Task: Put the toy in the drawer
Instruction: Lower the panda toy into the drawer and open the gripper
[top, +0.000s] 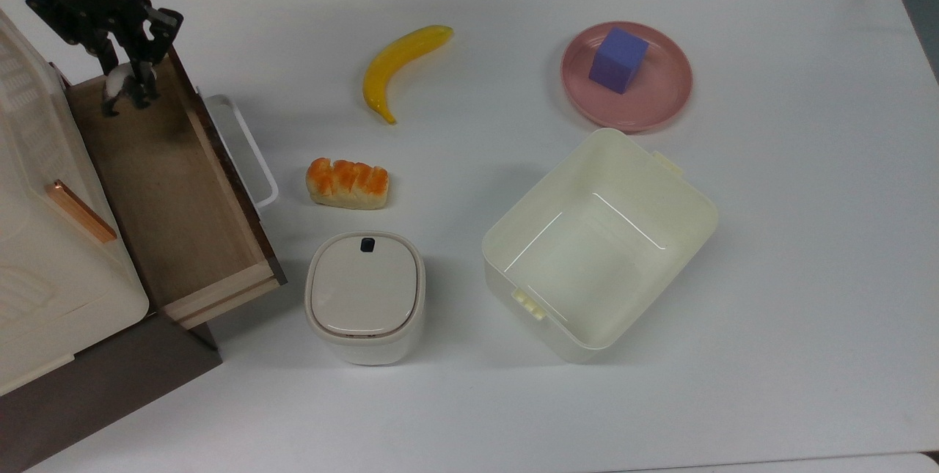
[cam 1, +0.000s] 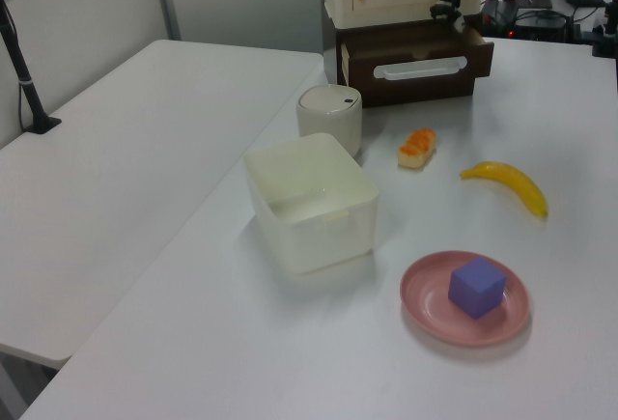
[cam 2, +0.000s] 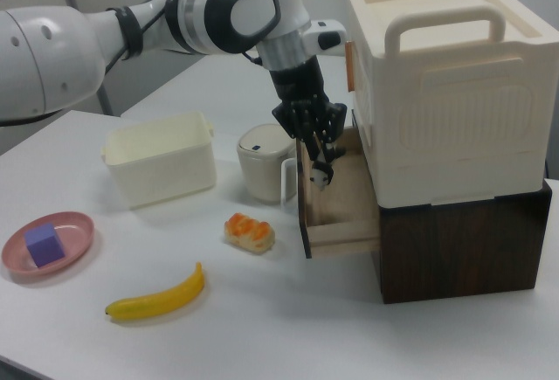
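The toy (top: 121,84), a tiny black-and-white panda, hung pinched between the fingers of the gripper (top: 126,86) above the open drawer (top: 169,187), over the end of the drawer nearest the top view's upper edge. In the right view the toy (cam 2: 320,173) sat at the fingertips of the gripper (cam 2: 320,169), just over the light-wood floor of the drawer (cam 2: 336,196), and whether it touched the wood could not be told. In the left view the gripper (cam 1: 446,10) stood over the drawer (cam 1: 415,53) behind its dark brown front.

The drawer was pulled out from a dark brown base that carried a cream plastic case (cam 2: 437,83) with a carrying handle. Its white loop handle (top: 246,150) pointed toward the middle of the bench (top: 770,275). The white arm (cam 2: 131,31) reached in from the right view's left and bent down to the drawer.

Near the loop handle lay a bread roll (top: 347,183), orange on top. Just beside it, toward the top view's lower edge, stood a small lidded container (top: 364,295) with a dark button on its lid. A yellow banana (top: 400,62) lay apart from both. A cream bin (top: 598,242) stood open in the middle of the bench, and close to it a pink plate (top: 660,103) held a purple cube (top: 618,60).
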